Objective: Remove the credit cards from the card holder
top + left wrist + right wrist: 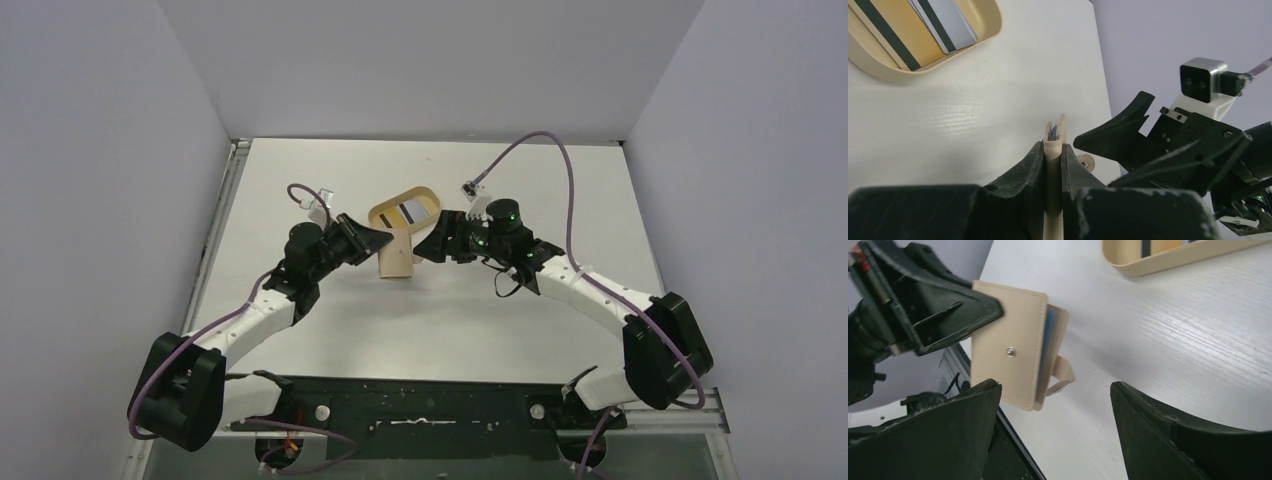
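Pinching the card holder [1008, 355] beside the tray [923, 70] in the left gripper [1052, 150]; gaping empty with the right gripper [1054, 387] alongside. Seeing credit cards [943, 25] already in the tray, judging something blue still inside.

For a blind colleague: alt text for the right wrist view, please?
The black left gripper clamps one edge of a flat tan bifold card holder, snap tab loose, blue lining showing. The black right gripper stands wide open in the foreground; the rim of a tan oval tray sits at top.
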`<state>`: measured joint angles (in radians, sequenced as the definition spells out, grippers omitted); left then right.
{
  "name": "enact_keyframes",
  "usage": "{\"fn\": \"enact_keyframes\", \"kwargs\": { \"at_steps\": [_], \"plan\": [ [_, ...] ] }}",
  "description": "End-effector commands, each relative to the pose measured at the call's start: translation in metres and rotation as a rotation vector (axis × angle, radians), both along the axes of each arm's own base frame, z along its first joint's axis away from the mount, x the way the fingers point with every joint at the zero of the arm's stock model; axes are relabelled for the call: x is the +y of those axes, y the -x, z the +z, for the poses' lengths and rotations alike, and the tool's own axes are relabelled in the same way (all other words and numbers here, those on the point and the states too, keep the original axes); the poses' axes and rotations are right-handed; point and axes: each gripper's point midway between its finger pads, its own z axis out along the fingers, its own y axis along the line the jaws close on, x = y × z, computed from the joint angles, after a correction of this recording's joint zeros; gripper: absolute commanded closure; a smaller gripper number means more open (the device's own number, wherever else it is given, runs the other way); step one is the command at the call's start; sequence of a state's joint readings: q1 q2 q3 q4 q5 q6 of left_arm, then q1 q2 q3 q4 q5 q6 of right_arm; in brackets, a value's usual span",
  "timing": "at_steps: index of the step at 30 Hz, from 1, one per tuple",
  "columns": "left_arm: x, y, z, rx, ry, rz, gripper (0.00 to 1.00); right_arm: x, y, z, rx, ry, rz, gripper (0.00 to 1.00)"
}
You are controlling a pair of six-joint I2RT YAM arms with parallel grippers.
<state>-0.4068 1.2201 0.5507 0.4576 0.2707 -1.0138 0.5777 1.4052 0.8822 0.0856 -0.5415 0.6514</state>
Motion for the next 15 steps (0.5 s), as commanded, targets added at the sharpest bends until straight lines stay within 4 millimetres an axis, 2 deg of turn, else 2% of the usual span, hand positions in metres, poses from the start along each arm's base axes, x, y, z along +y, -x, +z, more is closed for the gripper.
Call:
{"fn": "enact_keyframes", "kwargs": {
  "at_steps": [1,5,12,15],
  "plan": [
    [-0.005,-0.007,0.04,-0.12,0.052,-0.002,1.0,-0.015,-0.039,-0.008,0.015,-0.033,-0.258,0.22],
    [-0.006,-0.007,0.045,-0.124,0.08,-0.003,1.0,-0.015,-0.045,-0.006,0.018,-0.074,-0.304,0.28],
    [-0.007,-0.008,0.048,-0.127,0.107,-0.002,1.0,0.003,-0.047,-0.003,0.025,-0.155,-0.255,0.38],
    [-0.008,-0.008,0.046,-0.126,0.105,-0.002,1.0,0.009,-0.047,-0.004,0.033,-0.164,-0.241,0.46]
  ]
}}
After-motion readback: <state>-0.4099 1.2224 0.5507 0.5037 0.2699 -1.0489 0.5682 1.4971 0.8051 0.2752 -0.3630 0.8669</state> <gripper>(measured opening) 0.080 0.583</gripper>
